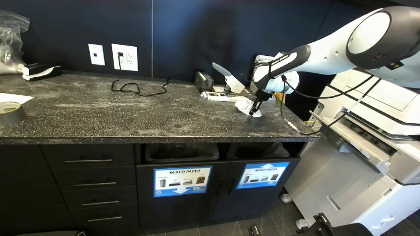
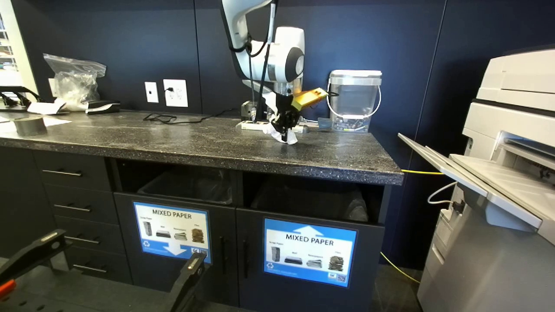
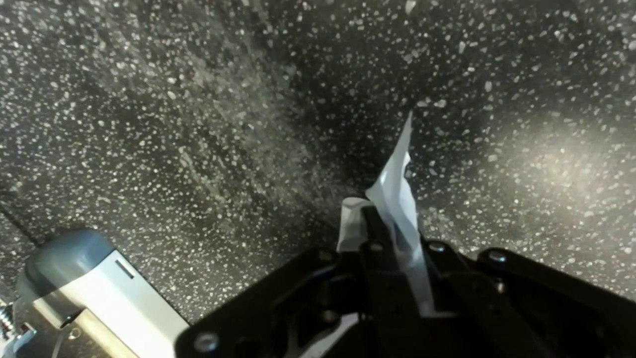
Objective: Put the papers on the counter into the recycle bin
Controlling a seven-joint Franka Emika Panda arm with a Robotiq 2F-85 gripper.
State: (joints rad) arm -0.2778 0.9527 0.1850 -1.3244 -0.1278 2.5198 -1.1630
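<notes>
Counter [image 1: 157, 114] — speckled stone; paper [image 1: 243, 105] — crumpled.

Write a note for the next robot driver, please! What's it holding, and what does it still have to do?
Fingers: closed on crumpled white paper.
Paper: at the counter, towards the end by the copier; I can't tell whether it touches the stone.
Recycle bin: under the counter, behind the MIXED PAPER sign whose arrow points up.
Done: paper gripped. The bin is too dark inside to tell if any is in there.
Left: lift this paper, carry it to that bin, let go.
</notes>
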